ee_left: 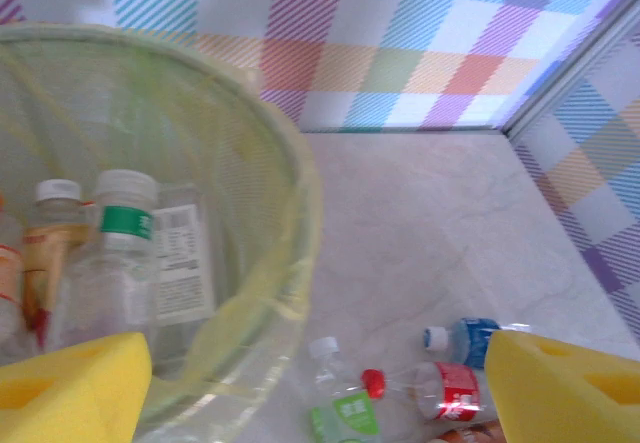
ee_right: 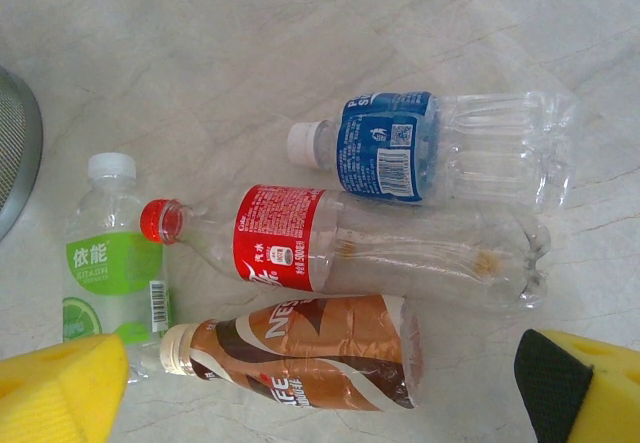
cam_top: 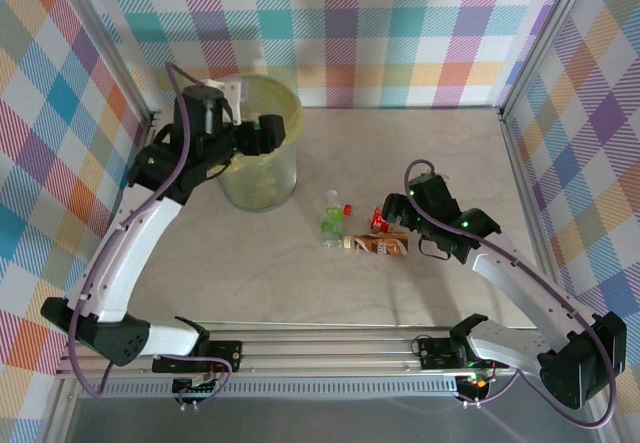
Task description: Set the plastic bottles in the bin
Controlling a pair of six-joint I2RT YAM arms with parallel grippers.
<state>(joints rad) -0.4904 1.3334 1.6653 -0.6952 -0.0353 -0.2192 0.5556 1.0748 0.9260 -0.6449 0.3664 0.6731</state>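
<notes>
The bin [cam_top: 262,143] stands by the table's [cam_top: 450,293] far left corner. The left pincer [cam_top: 270,128] hangs over its right rim, pads wide apart with nothing between them. Its wrist view shows several bottles inside the bin, among them a green-banded bottle [ee_left: 125,253]. Four more lie clustered at mid-table, right of the bin. A green-label bottle [ee_right: 110,263] is leftmost, then a red-label bottle [ee_right: 330,248], with a blue-label bottle [ee_right: 440,148] on its far side and a brown-label bottle [ee_right: 300,353] nearest the front edge. The right pincer [ee_right: 320,393] hovers at the cluster's right side, spread wide. The brown-label bottle lies well below its fingers; they do not touch it.
</notes>
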